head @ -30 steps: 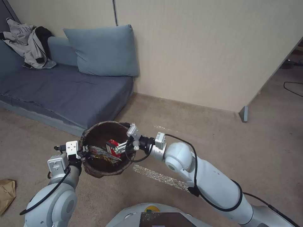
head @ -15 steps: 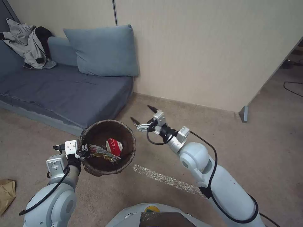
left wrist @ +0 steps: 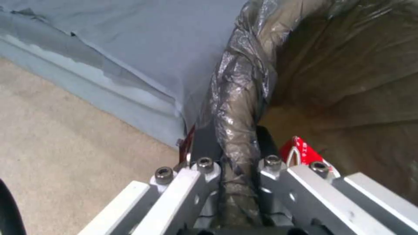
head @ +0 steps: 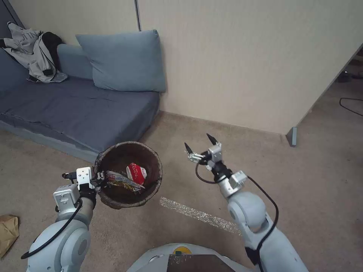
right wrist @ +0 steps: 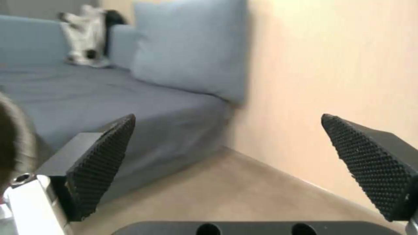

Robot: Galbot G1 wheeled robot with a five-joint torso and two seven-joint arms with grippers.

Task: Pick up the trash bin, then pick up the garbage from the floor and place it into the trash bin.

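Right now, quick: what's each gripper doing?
Left gripper: shut on the trash bin rim, holding it up.
Right gripper: open, empty, in the air beside the bin.

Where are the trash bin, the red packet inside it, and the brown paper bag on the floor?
trash bin (head: pixel 157 166): head view, on the bag-covered rim at its right side.
red packet (head: pixel 137 172): head view, on its red-and-white face inside the bin.
brown paper bag (head: pixel 7 232): head view, on its crumpled middle at the picture's left edge.

Left gripper (head: pixel 99 180) clamped; right gripper (head: pixel 199 145) spread, raised.
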